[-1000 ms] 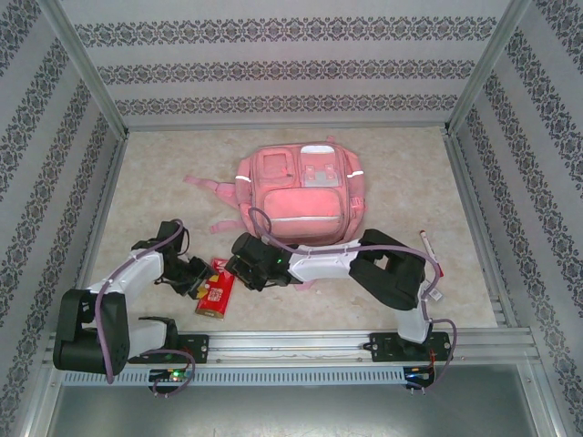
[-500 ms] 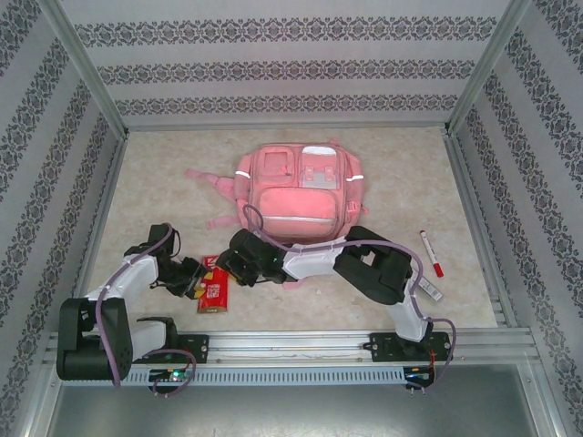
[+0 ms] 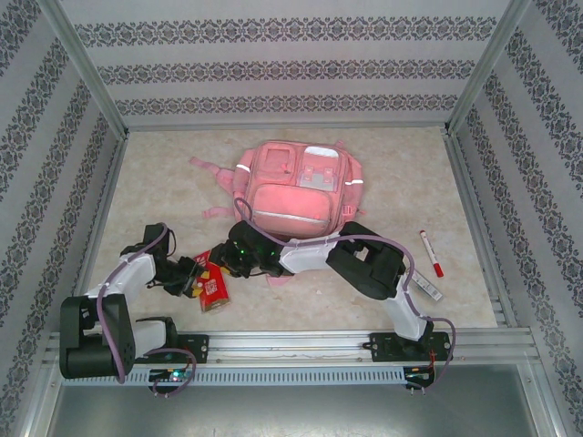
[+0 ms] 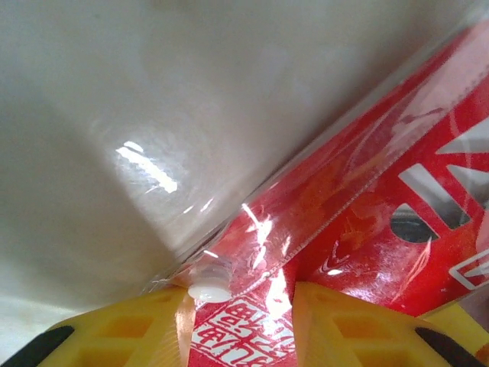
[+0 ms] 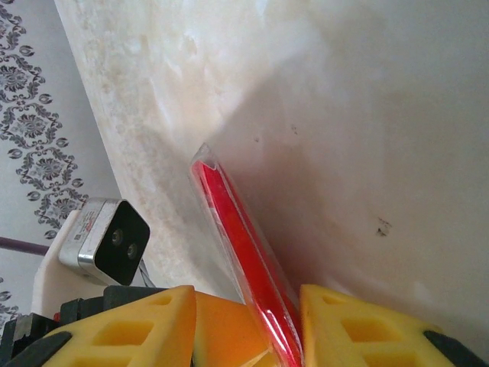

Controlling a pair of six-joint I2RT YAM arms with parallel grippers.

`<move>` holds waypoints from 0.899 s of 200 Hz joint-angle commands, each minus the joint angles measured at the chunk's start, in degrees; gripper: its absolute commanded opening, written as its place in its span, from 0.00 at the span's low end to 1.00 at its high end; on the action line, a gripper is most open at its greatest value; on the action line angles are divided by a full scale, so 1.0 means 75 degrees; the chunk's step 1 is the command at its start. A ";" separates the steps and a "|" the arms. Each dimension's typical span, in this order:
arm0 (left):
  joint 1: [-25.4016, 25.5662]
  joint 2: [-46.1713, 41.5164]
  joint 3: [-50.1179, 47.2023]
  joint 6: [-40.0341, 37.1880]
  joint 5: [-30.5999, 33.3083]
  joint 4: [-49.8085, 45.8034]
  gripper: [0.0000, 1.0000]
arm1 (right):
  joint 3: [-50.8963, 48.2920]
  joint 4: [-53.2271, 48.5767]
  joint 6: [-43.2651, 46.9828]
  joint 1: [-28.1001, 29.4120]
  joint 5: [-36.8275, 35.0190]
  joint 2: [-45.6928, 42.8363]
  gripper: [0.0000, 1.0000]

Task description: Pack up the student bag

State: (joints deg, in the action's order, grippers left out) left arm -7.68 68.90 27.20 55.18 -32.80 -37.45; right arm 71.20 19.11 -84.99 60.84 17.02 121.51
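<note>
The student bag (image 3: 296, 187) lies flat on the pale marbled table (image 3: 155, 182), towards the far middle. Its front pockets face up and its pink shoulder straps trail out to the left. Both grippers sit nearer the arm bases and left of the bag, meeting over a red packet (image 3: 215, 289) on the table. The right gripper (image 3: 225, 266) is the closer of the two, near the bag's near-left corner but with its fingers apart from the fabric. Its white forearm runs just in front of the bag's near edge, and a bit of pink fabric shows below it. The left gripper (image 3: 194, 280) is further left, well apart from the bag, and reaches the packet from the opposite side. In the right wrist view the packet (image 5: 237, 229) stands edge-on between the yellow fingers (image 5: 359, 329), which are still closing, so this gripper is not yet clamped on the packet. A small silver camera block (image 5: 107, 241) on the other arm shows to the left. In the left wrist view the packet's glossy printed face (image 4: 359, 229) fills the gap between that gripper's yellow fingers (image 4: 122, 332). Whether they actually pinch it cannot be told. A red-capped marker (image 3: 431, 253) lies well off to the right of the bag.
</note>
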 commanded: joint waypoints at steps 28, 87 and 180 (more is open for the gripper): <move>-0.0633 0.0701 -0.0054 -0.0750 0.1089 0.0170 0.32 | 0.0285 0.0866 -0.0269 0.0210 0.1067 0.0311 0.33; -0.0968 0.1636 -0.0031 -0.1038 0.0783 0.0850 0.17 | 0.1192 0.0604 -0.0575 0.0233 0.1843 0.1140 0.18; -0.1026 0.1477 0.0750 -0.1323 0.1063 0.0303 0.16 | 0.1590 -0.0949 0.1207 0.0169 0.1563 0.0189 0.00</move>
State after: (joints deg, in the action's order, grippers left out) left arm -15.44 78.89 31.90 47.44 -36.10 -43.35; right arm 80.14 15.27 -80.66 59.11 21.67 127.22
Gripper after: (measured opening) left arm 0.159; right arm 0.046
